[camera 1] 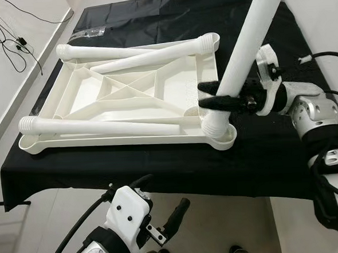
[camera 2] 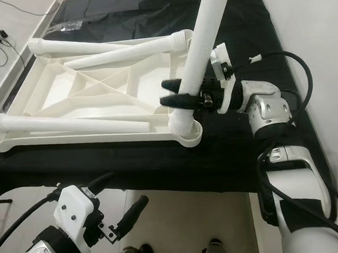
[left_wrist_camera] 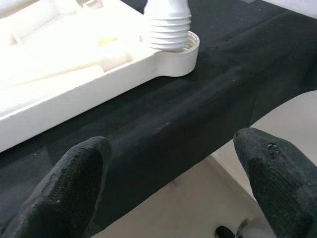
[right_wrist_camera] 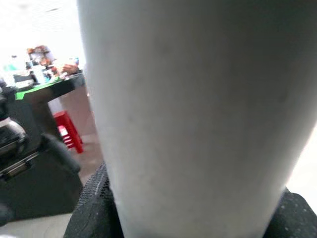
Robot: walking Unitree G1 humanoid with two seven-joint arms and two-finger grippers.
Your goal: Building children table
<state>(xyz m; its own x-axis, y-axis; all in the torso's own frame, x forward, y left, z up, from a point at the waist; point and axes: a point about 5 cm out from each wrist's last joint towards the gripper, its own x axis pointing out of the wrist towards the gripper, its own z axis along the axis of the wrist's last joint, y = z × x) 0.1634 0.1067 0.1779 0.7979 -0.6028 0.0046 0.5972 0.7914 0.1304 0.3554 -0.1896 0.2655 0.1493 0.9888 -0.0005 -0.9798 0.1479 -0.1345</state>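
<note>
Nearest the camera, the left gripper (camera 1: 162,204) hangs in front of the table's front edge, fingers spread wide and holding nothing, apparently kept out of the way while the other arm works.

The black-covered work table (camera 1: 262,155) carries the white tabletop (camera 1: 127,92), laid upside down so its ribbed underside and corner sockets face up, presumably so that legs can be dropped in from above. Its long axis runs across the view, left to right.

Three loose legs (camera 1: 100,128) lie flat inside that tray, one along the near rim, two angled near the far rim.

The fourth leg (camera 1: 242,53) stands nearly upright, leaning slightly right at the top, its ribbed end at the mouth of the near right corner socket (left_wrist_camera: 171,52). The right gripper (camera 1: 221,94) is clamped around it just above the socket, likely to steady or twist it home.
</note>
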